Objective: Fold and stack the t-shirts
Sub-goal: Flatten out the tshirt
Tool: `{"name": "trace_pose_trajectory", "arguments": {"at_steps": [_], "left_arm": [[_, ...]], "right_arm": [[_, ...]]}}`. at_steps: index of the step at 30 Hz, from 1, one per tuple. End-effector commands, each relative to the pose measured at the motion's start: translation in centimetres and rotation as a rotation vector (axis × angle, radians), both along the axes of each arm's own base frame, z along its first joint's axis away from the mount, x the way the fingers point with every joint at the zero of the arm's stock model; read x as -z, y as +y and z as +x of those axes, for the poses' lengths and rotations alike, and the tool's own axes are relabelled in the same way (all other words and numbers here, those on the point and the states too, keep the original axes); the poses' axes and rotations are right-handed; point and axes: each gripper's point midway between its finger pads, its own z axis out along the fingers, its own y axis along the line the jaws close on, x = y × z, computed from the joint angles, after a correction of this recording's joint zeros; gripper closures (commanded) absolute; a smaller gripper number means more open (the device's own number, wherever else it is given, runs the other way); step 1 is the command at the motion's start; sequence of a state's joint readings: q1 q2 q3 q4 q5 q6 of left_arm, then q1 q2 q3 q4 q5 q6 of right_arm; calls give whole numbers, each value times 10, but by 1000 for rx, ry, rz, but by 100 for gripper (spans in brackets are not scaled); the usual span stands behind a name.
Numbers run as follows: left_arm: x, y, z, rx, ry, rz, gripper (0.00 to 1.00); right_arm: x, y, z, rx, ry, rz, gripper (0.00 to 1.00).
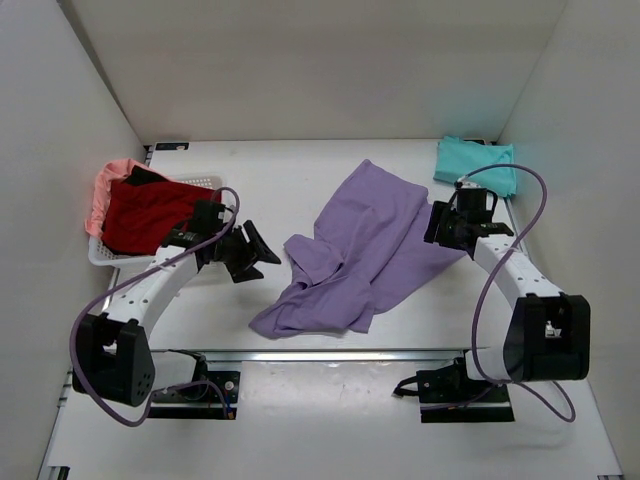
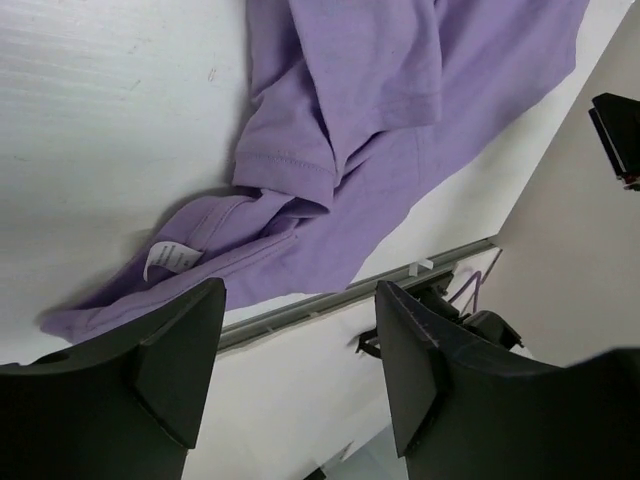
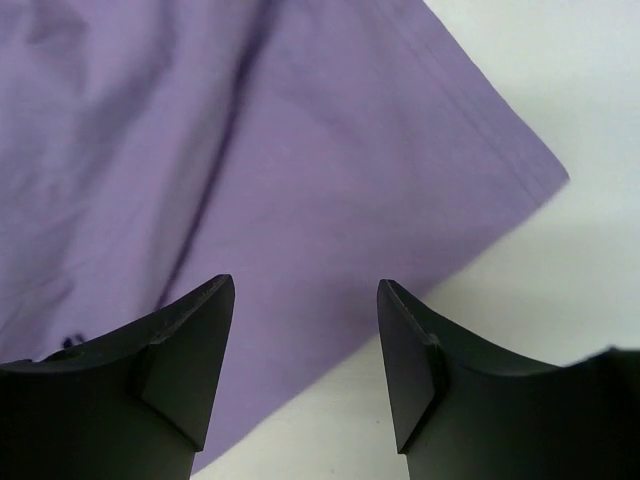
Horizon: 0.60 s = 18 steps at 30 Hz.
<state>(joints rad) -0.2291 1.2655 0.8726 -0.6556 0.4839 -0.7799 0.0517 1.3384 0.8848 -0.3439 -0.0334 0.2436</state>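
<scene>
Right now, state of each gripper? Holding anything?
Left gripper: open, empty, beside the lavender t-shirt.
Right gripper: open, empty, over that shirt's edge.

White desk [image 1: 300, 170]: purple shirt [image 1: 365, 250] lies crumpled mid-desk, folded teal shirt [image 1: 477, 163] at far right corner, white basket [image 1: 205, 182] at left edge.

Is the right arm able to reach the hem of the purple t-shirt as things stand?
Probably yes: the open right pincer hangs over the purple t-shirt near its hem, with nothing between them.
</scene>
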Motion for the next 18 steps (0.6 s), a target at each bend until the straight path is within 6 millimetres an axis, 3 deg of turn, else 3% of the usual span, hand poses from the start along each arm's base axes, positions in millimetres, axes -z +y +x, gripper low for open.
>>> {"name": "trace_pose_trajectory", "arguments": {"at_steps": [1,5,7,9,11,13,18], "left_arm": [[5,2,-12,22,-4,30,29],[5,-16,-24,-19,91,-40,45],[6,-24,-32,-35,142,-83,66],[9,-32,-38,-75,196,-141,70],[12,-38,-42,-114,236,-185,67],[11,-46,-42,-161,260,-212,51],[20,-49,-31,-227,294,-169,44]], "right_arm": [[11,-15,0,46,30,-27,43],[27,-28,-2,102,65,-39,42],[36,-32,-6,122,92,-53,42],[41,-30,-7,115,103,-48,42],[43,-31,-5,126,109,-45,41],[42,-32,-3,125,103,-51,41],[45,-31,-3,132,109,-45,41]]}}
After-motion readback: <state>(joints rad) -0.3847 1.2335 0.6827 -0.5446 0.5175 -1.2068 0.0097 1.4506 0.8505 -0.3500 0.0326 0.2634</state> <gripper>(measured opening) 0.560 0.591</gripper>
